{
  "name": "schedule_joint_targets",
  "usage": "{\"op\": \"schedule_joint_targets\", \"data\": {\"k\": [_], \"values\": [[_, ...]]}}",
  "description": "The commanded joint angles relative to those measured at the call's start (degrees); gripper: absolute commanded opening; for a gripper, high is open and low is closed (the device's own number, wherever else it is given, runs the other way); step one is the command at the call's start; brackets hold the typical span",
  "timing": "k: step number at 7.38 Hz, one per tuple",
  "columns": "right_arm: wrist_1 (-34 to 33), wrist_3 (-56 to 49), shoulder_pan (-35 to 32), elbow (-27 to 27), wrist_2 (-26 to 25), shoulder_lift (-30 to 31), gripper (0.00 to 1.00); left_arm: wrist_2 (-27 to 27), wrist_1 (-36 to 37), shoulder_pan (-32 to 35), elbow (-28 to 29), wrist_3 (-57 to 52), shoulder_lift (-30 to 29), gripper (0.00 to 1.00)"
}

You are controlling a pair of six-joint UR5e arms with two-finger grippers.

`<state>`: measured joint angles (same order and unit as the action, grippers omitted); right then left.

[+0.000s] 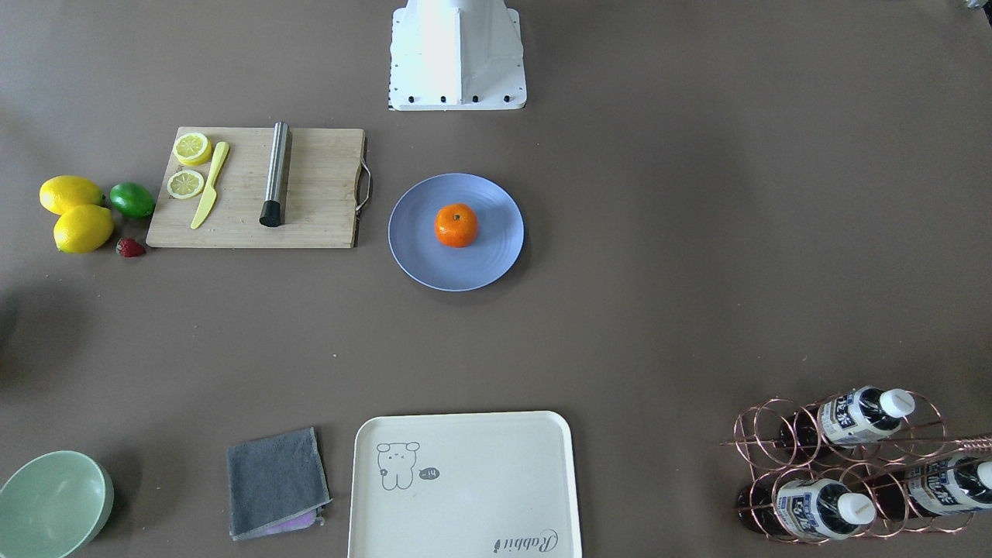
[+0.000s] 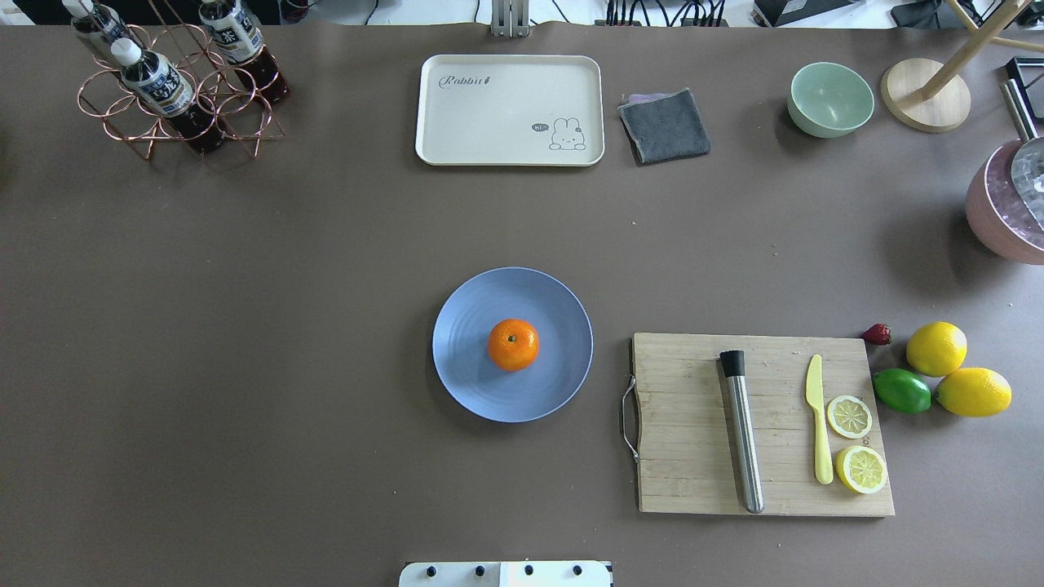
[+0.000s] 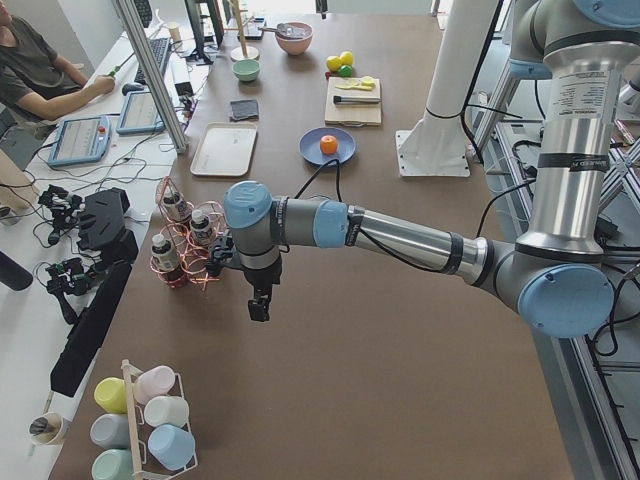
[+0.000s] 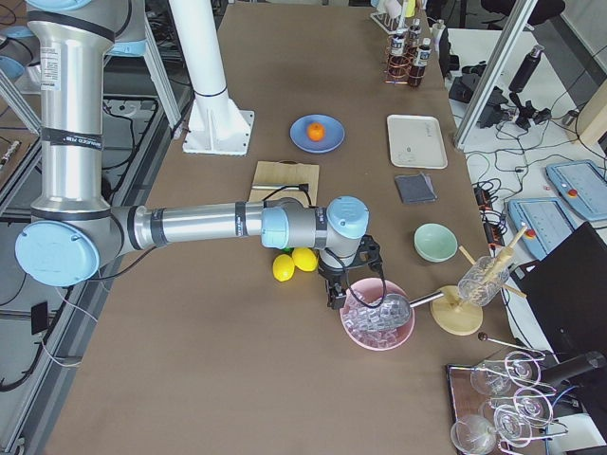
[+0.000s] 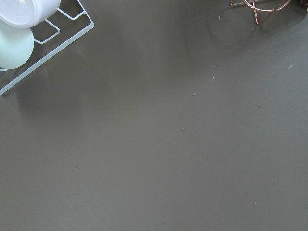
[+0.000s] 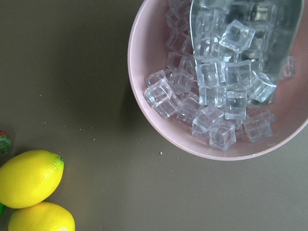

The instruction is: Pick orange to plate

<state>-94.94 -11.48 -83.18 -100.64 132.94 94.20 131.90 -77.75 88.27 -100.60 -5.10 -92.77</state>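
the orange (image 2: 513,344) sits near the middle of the blue plate (image 2: 465,383), stem dimple up, with nothing touching it. judged from that, the placing is done and nothing looks left except perhaps parking the arms.

both arms are well away from the plate. the left gripper (image 3: 260,305) hangs over bare table near the bottle rack (image 2: 175,90), and the right gripper (image 4: 335,294) hangs just beside the pink bowl (image 6: 144,53) of ice cubes, close to the lemons (image 2: 936,348). each shows only in a side view, so i cannot tell whether its jaws stand wide or narrow. neither seems to carry anything.

around the plate: a cutting board (image 2: 693,456) lies just beside it on the robot's right, with a metal tube (image 2: 742,440), a yellow knife (image 2: 818,432) and lemon slices (image 2: 849,417) on it. past the board are a lime (image 2: 901,390) and a strawberry (image 2: 878,333). along the far edge lie a cream tray (image 2: 510,110), a grey cloth (image 2: 665,125) and a green bowl (image 2: 830,99).

nothing crowds the orange. the one hazard i see is the right gripper's closeness to the ice bowl, should that arm swing.
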Motion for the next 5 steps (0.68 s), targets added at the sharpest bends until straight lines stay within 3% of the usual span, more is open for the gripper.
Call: {"op": "schedule_joint_targets", "data": {"k": [1, 5], "values": [[-0.07, -0.03, -0.22, 0.18, 0.74, 0.11, 1.0, 1.32, 0.05, 0.06, 0.41, 0.0, 0.48, 0.98], [-0.07, -0.38, -2.24, 0.36, 0.22, 1.16, 1.0, 2.74, -0.04, 0.06, 0.59, 0.18, 0.48, 0.98]]}}
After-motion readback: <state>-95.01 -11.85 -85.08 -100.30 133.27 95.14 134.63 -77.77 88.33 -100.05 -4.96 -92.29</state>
